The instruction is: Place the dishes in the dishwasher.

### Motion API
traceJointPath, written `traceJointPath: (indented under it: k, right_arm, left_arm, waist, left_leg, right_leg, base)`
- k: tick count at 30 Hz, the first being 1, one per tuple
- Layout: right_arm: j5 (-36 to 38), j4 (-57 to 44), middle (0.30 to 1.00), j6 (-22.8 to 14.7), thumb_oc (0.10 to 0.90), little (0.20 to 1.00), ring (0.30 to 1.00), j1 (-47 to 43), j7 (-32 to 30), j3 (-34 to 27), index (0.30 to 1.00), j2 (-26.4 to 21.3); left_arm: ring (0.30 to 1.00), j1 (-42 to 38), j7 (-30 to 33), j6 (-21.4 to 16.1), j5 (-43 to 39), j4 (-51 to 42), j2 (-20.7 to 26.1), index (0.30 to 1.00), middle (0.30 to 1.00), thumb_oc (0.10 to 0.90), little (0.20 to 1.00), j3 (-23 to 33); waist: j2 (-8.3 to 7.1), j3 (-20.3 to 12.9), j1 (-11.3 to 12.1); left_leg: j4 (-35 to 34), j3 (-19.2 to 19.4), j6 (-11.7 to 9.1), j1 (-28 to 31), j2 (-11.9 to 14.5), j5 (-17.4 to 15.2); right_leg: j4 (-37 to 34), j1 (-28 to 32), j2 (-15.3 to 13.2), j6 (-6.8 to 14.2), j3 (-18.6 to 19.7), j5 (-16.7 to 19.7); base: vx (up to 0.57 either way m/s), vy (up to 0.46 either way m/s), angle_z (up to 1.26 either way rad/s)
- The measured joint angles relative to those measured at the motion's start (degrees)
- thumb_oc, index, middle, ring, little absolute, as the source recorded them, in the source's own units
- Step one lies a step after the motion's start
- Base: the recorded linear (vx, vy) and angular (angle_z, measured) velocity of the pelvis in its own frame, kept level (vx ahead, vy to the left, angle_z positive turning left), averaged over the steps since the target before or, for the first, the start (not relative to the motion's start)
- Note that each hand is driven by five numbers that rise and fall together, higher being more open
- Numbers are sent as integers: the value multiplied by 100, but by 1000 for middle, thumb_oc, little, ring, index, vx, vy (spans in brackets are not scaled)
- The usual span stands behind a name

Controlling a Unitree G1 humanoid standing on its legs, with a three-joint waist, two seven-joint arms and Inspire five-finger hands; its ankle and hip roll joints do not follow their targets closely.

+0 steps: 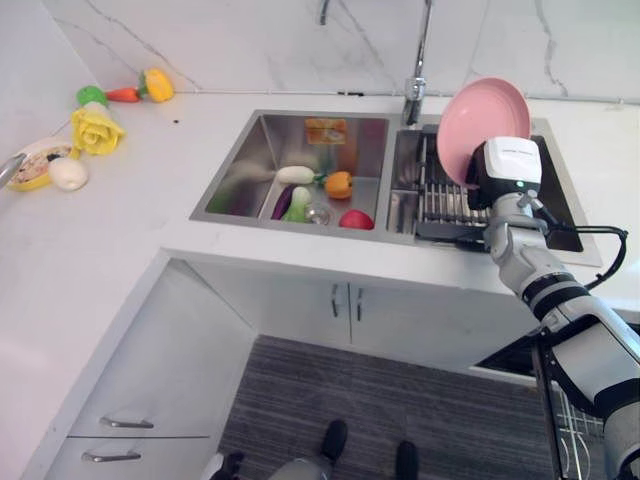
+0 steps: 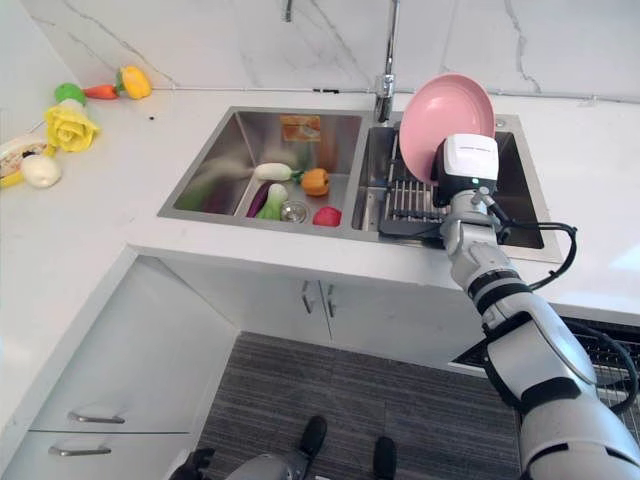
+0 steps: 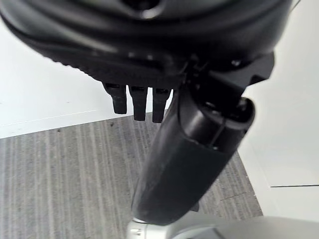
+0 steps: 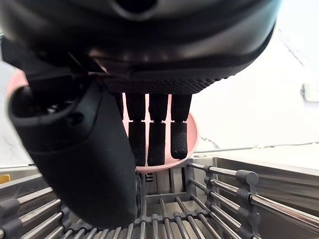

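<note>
- At the near right, a dark wire rack (image 1: 575, 425) is partly seen beside the right arm; it is judged to be the dishwasher's, though this cannot be confirmed.
- The left hand (image 3: 149, 102) is seen low over the grey floor (image 3: 60, 179), well away from the work, its fingers hanging straight and holding nothing.
- Beyond the table (image 1: 90, 260) edge, the right hand (image 2: 462, 172) is raised over the drying rack (image 4: 199, 209) in the right basin of the sink (image 1: 232, 160).
- The pink plate (image 1: 478, 120) is held upright and clear of the drying rack, with the fingers (image 4: 157, 134) laid over its face and the thumb on the near side; the plate is pinched between them.
- Step in hand, as judged: the plate is lifted out and not yet carried to the dishwasher.
- The next move calls for a firm pinch, a swing back toward the near right, and an edge-on lowering between the rack's wires.
- Farther left, toy vegetables (image 1: 315, 190) lie in the left basin.
</note>
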Motion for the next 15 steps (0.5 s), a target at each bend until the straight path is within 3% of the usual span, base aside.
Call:
traceJointPath:
  k: [2,4,5,6,8,15]
  right_arm:
    - [-2,-915,300,-129,400,300,300,74,-230,-418,300,-342]
    - [-2,-1188,300,-154,400,300,300,90,-358,-607,300,-392]
    - [4,-1842,300,-232,400,300,300,179,-531,-1087,300,-456]
    - [4,-1842,300,-232,400,300,300,179,-531,-1087,300,-456]
    - [126,-2860,300,-419,400,300,300,408,-757,-1659,300,-497]
    - [245,-4342,300,-831,400,300,300,1196,-954,-2208,300,-514]
  left_arm:
    - [900,-108,-1,-4,51,-78,-16,900,900,800,900,1]
    - [900,-106,-2,0,86,-100,-17,900,900,800,900,2]
    - [900,-100,-2,15,111,-104,-21,900,900,800,900,63]
    - [900,-100,-2,15,111,-104,-21,900,900,800,900,63]
    - [900,-79,-1,91,193,-108,-28,900,900,800,900,389]
    - [900,0,17,215,271,-82,-9,900,900,800,900,670]
  waist:
    - [21,30,-3]
    - [14,34,-14]
    - [-11,50,-2]
    - [-11,50,-2]
    - [-79,84,-44]
    - [-262,38,-297]
  left_leg:
    - [0,11,-1,112,30,-8]
    - [0,37,7,233,39,-49]
    - [0,109,12,391,66,-130]
    - [0,109,12,391,66,-130]
    - [-2,195,3,527,100,-186]
    - [-4,396,-43,758,143,-295]
  right_leg:
    - [0,107,31,-32,13,2]
    - [0,215,40,-38,22,-38]
    - [0,348,80,-58,91,-84]
    - [0,348,80,-58,91,-84]
    - [5,446,92,-41,168,-103]
    - [3,601,121,-85,357,-133]
  base:
    - [5,-11,-2]
    - [6,-22,-8]
    - [7,-19,-11]
    - [17,-35,-19]
    - [-7,-26,-20]
    - [-13,-16,-16]
